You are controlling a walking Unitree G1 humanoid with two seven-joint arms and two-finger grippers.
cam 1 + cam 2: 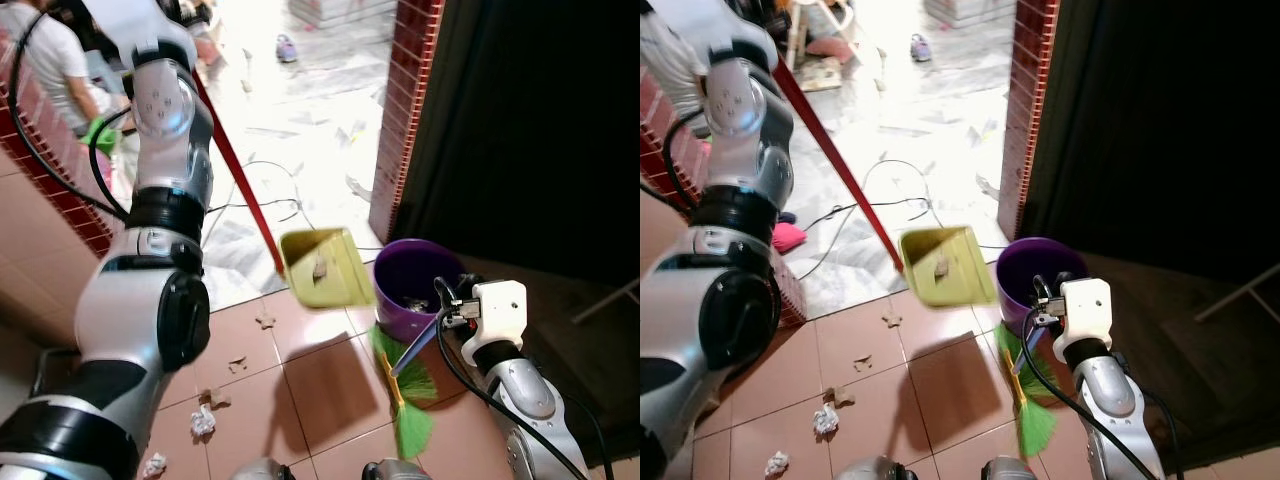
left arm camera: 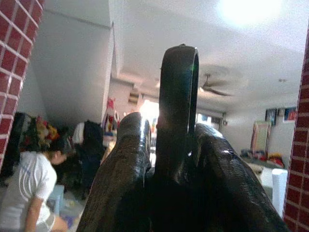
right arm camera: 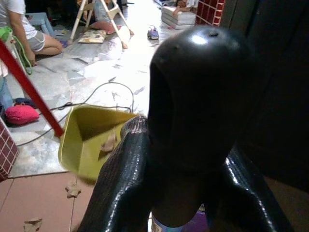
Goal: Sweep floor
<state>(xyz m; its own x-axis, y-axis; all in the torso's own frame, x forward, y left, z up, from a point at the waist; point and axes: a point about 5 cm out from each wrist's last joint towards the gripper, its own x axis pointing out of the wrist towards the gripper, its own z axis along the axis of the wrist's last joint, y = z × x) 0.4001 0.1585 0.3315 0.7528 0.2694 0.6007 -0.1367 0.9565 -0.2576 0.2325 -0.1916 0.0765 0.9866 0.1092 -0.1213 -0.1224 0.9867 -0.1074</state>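
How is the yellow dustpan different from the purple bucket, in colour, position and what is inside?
The dustpan is yellow-green and boxy, raised off the floor on a red handle; the bucket is purple and round, standing on the tiles. The dustpan carries one small brownish scrap; the bucket holds several scraps. Both are open containers with litter inside, side by side.

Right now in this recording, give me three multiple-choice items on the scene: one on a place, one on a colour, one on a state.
1. Where is the yellow plastic dustpan?
A. flat on the floor
B. raised beside the purple plastic bucket
C. inside the bucket

2. What colour are the broom bristles?
A. green
B. blue
C. white

3. What is the state of the left claw?
A. wide open
B. shut on the dustpan's dark handle end
C. holding paper

Answers: B, its shadow falls on the tiles below; A, green fan by the bucket; B, fingers wrap the handle.
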